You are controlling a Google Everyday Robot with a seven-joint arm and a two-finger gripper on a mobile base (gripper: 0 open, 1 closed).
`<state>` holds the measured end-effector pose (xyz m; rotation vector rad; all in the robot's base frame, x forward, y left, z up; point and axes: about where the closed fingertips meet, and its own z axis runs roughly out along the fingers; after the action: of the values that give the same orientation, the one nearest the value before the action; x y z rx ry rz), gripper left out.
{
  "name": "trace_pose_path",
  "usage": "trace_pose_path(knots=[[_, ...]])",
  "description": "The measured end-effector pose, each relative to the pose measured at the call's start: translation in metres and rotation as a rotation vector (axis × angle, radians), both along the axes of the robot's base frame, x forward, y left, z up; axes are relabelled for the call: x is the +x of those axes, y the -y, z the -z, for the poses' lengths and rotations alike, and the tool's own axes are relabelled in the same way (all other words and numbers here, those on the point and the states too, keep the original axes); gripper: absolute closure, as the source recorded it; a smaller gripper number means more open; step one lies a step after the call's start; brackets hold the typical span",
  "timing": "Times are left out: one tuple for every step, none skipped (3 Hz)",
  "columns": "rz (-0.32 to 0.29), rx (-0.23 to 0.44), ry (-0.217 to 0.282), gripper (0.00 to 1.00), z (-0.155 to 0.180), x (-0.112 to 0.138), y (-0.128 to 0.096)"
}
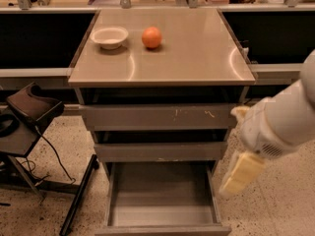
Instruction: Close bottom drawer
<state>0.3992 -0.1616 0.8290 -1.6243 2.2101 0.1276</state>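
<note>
The bottom drawer (pixel 160 200) is the lowest of three grey drawers and stands pulled out towards me. Its shallow grey tray is open and bare, and its plain front strip (pixel 162 229) lies at the bottom edge of the view. My gripper (pixel 240 173), cream-coloured on a white arm (pixel 280 122), hangs at the right side of the cabinet. It is just right of the open drawer's right wall and above the floor, and does not touch the drawer's front.
The cabinet top (pixel 197 53) bears a white bowl (pixel 109 37) and an orange (pixel 151 37). The scratched top drawer front (pixel 157 117) and the middle drawer front (pixel 160 151) are pushed in. A black stand with cables (pixel 29 112) is at the left. The floor is speckled.
</note>
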Motion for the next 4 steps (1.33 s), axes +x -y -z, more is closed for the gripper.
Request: trace_pose_path(knots=[[0.002,0.009,-0.066,0.0,0.097,-0.01,-0.016],[0.041,-0.037,-0.149,0.0,0.2,-0.025,-0.012],[0.097,-0.092,-0.229,0.0,0.27,-0.053,0.005],[0.131,-0.107,-0.245,0.0,0.283,-0.059,0.01]])
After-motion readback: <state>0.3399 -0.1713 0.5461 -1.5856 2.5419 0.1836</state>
